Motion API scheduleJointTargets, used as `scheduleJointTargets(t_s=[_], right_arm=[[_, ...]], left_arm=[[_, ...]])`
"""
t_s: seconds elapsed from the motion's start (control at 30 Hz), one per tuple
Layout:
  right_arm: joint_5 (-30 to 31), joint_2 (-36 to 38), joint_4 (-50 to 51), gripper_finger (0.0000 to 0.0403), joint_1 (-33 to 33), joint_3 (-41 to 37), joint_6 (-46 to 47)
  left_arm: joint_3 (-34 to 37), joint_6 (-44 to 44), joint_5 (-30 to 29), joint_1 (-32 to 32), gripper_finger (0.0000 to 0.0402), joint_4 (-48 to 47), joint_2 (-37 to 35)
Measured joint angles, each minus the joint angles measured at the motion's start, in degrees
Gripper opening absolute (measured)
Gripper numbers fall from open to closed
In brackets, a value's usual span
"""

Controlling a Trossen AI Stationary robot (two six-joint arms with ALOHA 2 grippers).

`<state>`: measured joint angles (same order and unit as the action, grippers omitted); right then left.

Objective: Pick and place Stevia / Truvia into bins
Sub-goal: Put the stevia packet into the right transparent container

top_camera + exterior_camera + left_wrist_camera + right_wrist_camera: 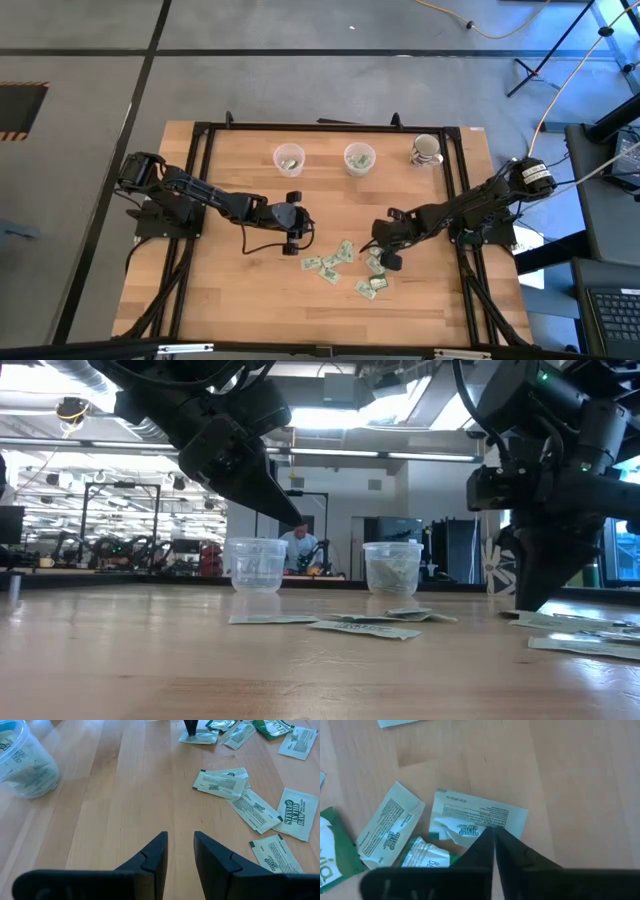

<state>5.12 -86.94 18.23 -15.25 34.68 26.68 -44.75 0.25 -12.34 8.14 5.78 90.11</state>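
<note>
Right fingers pinch a white sachet; left fingers parted, empty.

Grey floor around the table; ceiling strip lights glowing behind.

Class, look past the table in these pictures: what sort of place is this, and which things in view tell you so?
Probably a robotics lab or workshop. The wooden table sits in a black frame on a bare concrete floor; cables and a stand lie beside it, and the low view shows more benches with equipment under exposed ceiling ducts.
</note>
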Motion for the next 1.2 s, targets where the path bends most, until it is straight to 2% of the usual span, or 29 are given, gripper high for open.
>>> scheduleJointTargets(t_s=[0.07, 0.37, 0.9, 1.03, 1.2], right_arm=[[0.05, -0.02, -0.23, 0.0006, 0.00, -0.02, -0.04], [2.24, -0.24, -1.75, 0.0005, -0.02, -0.13, 1.31], [1.32, -0.41, -3.16, 0.0083, 0.02, -0.15, 2.41], [1.50, -1.43, -2.77, 0.0078, 0.02, 0.02, 1.07], [2.17, -2.23, -3.02, 0.0045, 0.02, 0.17, 0.78]], left_arm=[[0.00, -0.02, 0.00, 0.00, 0.0088, 0.00, 0.00], [0.00, -0.02, 0.00, 0.02, 0.0088, 0.00, 0.00], [0.00, -0.02, 0.00, 0.00, 0.0088, 0.00, 0.00], [0.00, -0.02, 0.00, 0.00, 0.0088, 0.00, 0.00], [0.00, 0.00, 0.00, 0.00, 0.0088, 0.00, 0.00]])
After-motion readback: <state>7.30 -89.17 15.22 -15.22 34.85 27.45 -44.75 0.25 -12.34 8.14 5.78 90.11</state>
